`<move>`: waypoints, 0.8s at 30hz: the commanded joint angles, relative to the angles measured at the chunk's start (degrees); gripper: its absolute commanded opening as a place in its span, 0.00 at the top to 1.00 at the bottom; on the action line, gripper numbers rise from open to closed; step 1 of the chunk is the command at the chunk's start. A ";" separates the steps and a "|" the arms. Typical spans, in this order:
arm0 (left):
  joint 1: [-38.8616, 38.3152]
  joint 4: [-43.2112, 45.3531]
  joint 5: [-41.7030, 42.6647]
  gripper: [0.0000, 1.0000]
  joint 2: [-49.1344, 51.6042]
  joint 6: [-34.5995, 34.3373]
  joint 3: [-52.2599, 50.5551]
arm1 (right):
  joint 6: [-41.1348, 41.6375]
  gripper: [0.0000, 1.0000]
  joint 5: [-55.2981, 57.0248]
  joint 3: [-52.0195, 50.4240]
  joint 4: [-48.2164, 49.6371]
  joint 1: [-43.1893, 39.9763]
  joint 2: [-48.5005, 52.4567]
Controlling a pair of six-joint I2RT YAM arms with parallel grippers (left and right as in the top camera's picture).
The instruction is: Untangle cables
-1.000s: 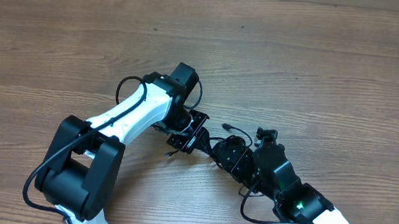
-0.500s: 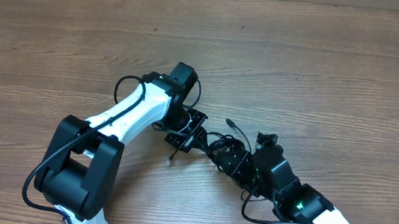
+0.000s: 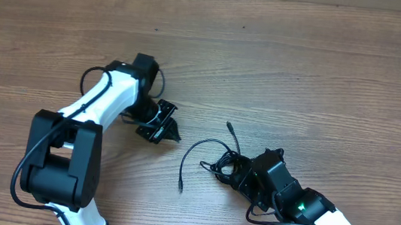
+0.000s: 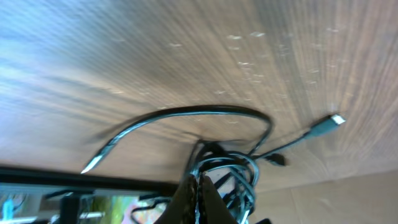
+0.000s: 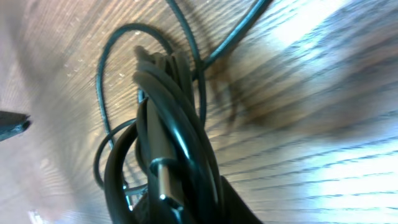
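The left end effector point(image 3: 161, 125) has drawn back to the left and now stands well apart from the cables point(image 3: 223, 163); a moment ago it was right against the knot. Its jaws are fully closed, and I see nothing between them. The right end effector point(image 3: 239, 176) stays at the bundle, its jaws closed narrowly around several cords that lie on the tabletop point(image 3: 326, 74).

With this pull one cord has come out in a long arc that ends in a plug point(image 3: 180, 188) on the near side, and a second plug point(image 3: 229, 125) points away. I judge this as partial progress: one strand is loosened, but the core is still wound.

There is much bare wood on the far side and to the left. The near edge, by the arm bases, is close to the bundle, so I think further pulls are better directed outward.
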 commanded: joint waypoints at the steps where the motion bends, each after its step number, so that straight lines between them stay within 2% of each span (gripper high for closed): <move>1: 2.03 -3.28 -0.63 0.96 0.39 9.73 0.13 | -0.24 0.76 3.28 0.02 -0.68 0.15 -0.11; 12: 11.52 -14.23 0.87 0.95 -4.37 23.17 0.17 | -0.20 0.73 3.28 0.02 -0.83 0.15 -0.11; 14: 12.57 -15.72 0.83 0.96 -6.99 24.41 0.17 | -0.20 0.68 2.16 0.02 -0.63 0.15 -0.13; 17: 12.63 -15.54 -0.24 0.96 -11.28 24.26 0.17 | -0.46 0.58 -3.26 0.02 0.74 0.17 -0.13; 19: 12.09 -14.51 -2.29 0.95 -14.10 22.47 0.17 | -1.77 0.55 -9.09 0.02 3.02 0.17 -0.13; 24: 10.03 -11.52 -8.24 0.96 -19.32 15.82 0.17 | -9.07 0.48 -27.52 0.02 17.62 0.17 -0.13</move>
